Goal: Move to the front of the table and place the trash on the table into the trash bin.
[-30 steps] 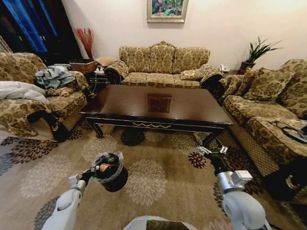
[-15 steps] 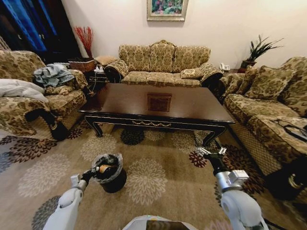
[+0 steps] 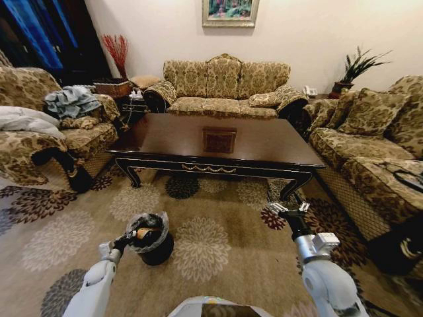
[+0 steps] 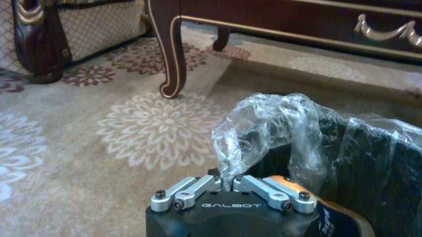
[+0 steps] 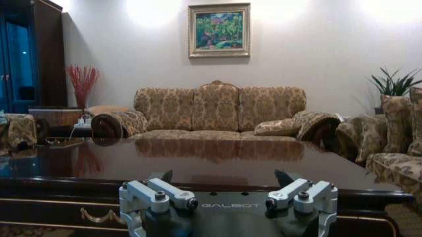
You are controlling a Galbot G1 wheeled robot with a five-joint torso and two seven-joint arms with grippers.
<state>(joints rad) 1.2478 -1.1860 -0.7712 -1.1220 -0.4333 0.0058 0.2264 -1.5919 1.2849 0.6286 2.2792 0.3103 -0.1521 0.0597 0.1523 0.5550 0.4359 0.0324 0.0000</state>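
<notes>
Surface (image 3: pixel 264 148): ahead of the robot, long axis running across the robot's front, near apron with gold trim facing it. Flat dark square inlay (image 3: pixel 219 140) sat at mid-surface.

Trash bin (image 3: pixel 157 251): on the robot's side of the surface, off its near-left leg and well apart from it, over the flowered carpet (image 3: pixel 211 264). Could not tell whether the bin stood on the carpet or hung just above it.

Left end effector (image 3: pixel 125 239): at the bin's rim, on its left side. In the left wrist view, the left end effector (image 4: pixel 228 185) had its fingers pinched together on a fold of the clear liner bag (image 4: pixel 264 128).

Bin contents: an orange-tan piece (image 3: pixel 141 232) showed at the bin mouth just beside the left end effector. Judged to be one of the trash items, not confirmed. Anything deeper in the bin was hidden by the liner and the dark wall.

Right end effector (image 3: pixel 287 210): short of the surface's near-right leg, pointed at the surface, fingers spread wide and carrying nothing. In the right wrist view it sat about level with the near edge.

Judgement: the surface lay straight ahead of both arms. The right arm was the free one and nearer the surface's right half, while the left was tied up with the bin.
</notes>
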